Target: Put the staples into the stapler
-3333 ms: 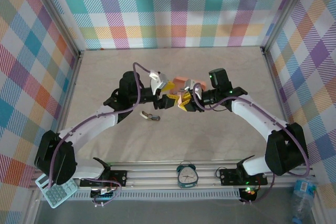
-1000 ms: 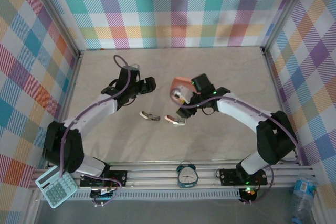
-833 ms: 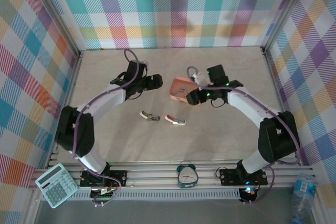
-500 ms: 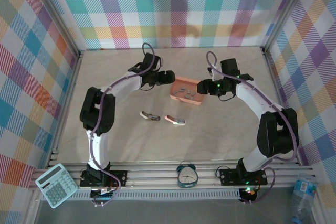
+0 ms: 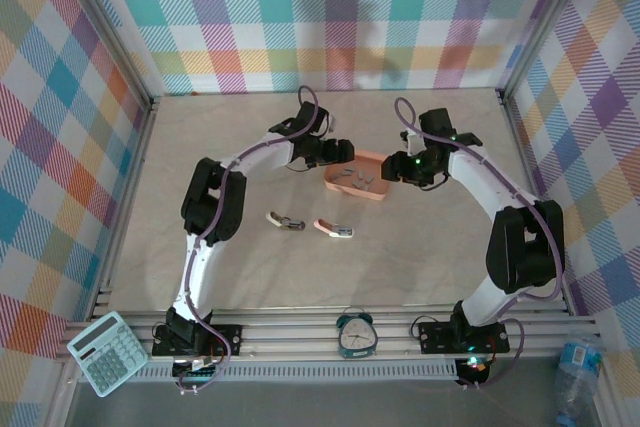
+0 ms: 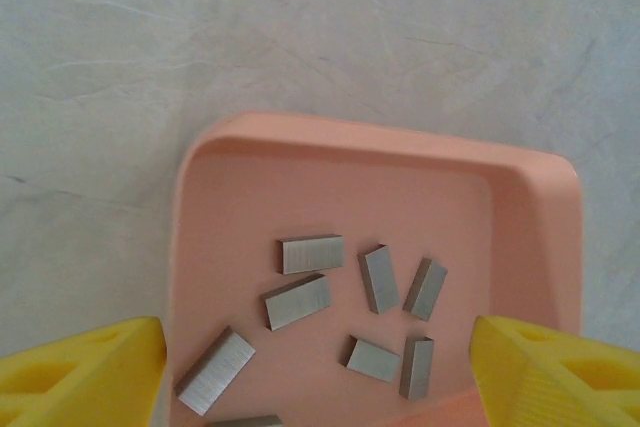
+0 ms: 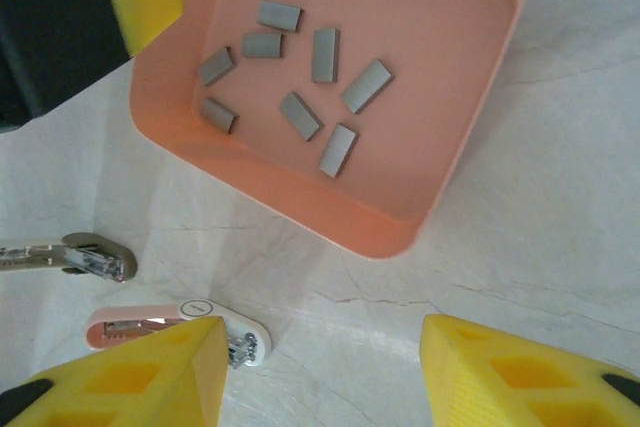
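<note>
The staples (image 6: 379, 279) lay scattered in the tray (image 6: 380, 139), bare table all round it. The left gripper (image 6: 320, 372) hung spread wide over its near end and the right gripper (image 7: 330, 357) hung parted beside it, its camera catching the pink stapler (image 7: 190, 309) – half behind a finger – and the grey stapler (image 7: 75, 255), cut off at the frame's edge.

Stretched forward, both arms bent inward toward the pink tray (image 5: 352, 190): left gripper (image 5: 338, 153) at its left end, right gripper (image 5: 393, 169) at its right end, jaws of both apart and empty.
</note>
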Controlling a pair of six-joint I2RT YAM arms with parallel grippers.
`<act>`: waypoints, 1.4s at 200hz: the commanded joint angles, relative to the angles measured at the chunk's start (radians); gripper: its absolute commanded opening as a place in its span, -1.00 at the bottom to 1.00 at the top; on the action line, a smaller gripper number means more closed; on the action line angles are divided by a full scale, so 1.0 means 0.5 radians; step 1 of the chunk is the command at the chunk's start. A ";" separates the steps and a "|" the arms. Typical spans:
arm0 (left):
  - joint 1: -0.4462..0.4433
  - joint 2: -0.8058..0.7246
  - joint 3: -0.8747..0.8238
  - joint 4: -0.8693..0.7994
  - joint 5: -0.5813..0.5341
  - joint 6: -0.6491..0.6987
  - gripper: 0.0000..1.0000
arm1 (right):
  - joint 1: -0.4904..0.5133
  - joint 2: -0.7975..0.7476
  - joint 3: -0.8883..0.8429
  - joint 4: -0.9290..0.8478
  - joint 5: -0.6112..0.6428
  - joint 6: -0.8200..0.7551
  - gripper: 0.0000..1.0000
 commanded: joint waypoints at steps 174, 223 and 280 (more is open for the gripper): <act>0.091 -0.577 -0.449 -0.138 -0.329 -0.172 0.60 | 0.129 0.709 0.883 -0.762 0.502 -0.381 -0.24; 0.171 -0.763 -0.615 -0.203 -0.485 -0.160 0.60 | 0.214 0.959 1.099 -0.802 0.582 -0.356 -0.29; 0.229 -0.884 -0.762 -0.214 -0.597 -0.176 0.60 | 0.261 1.172 1.251 -0.802 0.624 -0.297 -0.36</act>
